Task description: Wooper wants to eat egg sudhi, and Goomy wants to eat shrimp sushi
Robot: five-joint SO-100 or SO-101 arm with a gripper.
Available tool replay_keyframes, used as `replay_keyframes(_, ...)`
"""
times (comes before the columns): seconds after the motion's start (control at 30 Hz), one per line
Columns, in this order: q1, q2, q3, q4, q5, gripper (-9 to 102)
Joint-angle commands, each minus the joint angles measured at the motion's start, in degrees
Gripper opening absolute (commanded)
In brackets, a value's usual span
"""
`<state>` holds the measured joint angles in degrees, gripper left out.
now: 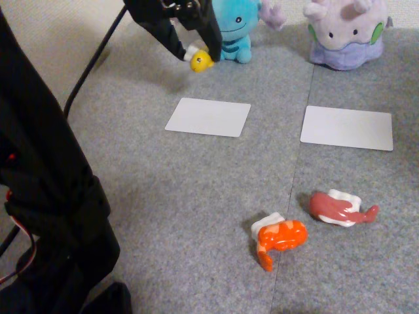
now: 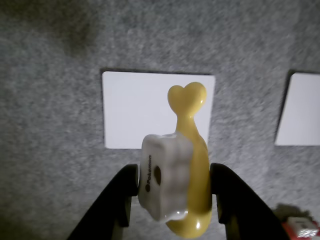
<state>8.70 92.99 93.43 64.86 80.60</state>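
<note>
1. Yellow-topped egg sudhi [image 1: 200, 60] hangs clamped between the black fingers [image 1: 211, 39] in the fixed view, just in front of Wooper [image 1: 236, 29] and beyond the left white card [image 1: 208, 117]. Goomy [image 1: 346, 33] sits behind the right white card [image 1: 347, 127]. Nearer the camera, the shrimp sushi [image 1: 280, 237] lies beside a red-pink piece [image 1: 340, 207] on grey carpet [image 1: 196, 196].
2. Wrist view: the fingers [image 2: 120, 200] press both sides of the egg sudhi [image 2: 187, 165], held above a white card [image 2: 135, 107].

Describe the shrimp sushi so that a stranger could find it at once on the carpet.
In the fixed view, start at the white card in front of Goomy and go toward the near edge of the grey carpet. Two pieces lie there; the shrimp sushi is the left one, glossy orange, unlike the dull red-pink piece.
</note>
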Motion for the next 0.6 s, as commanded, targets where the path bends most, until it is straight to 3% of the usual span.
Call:
replay_keyframes(0.0, 1.3, -1.2, -1.7, -1.5, -2.1, 4)
replay_keyframes(0.3, 2.9, -15.3, -1.8, -7.7, -2.7, 4)
replay_keyframes(0.57, 0.7, -17.1, -1.8, -9.1, -1.8, 4)
